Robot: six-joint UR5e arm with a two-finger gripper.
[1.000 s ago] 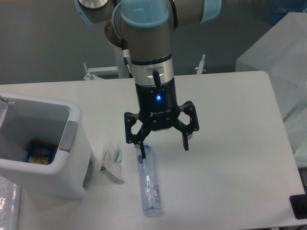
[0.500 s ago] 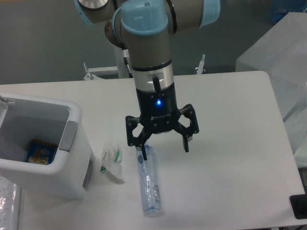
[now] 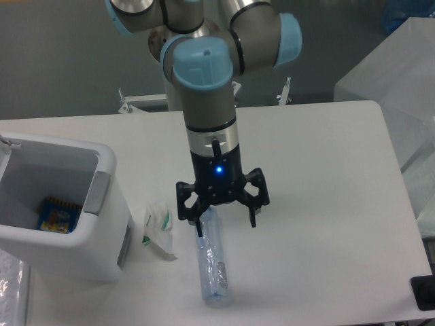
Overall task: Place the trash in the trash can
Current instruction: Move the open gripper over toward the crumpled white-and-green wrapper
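No text, brand, number or sign can be read with confidence anywhere in view. The gripper (image 3: 225, 228) carries a faint line of lettering on its black body just below the blue indicator light, too small and blurred to make out. The wrapper (image 3: 158, 229), lying just beside the trash can (image 3: 64, 255), bears green marks that do not resolve into letters (they may be print or mere pattern; cannot tell). The colourful packet (image 3: 56, 215) inside the trash can shows blue and yellow print, likewise illegible.
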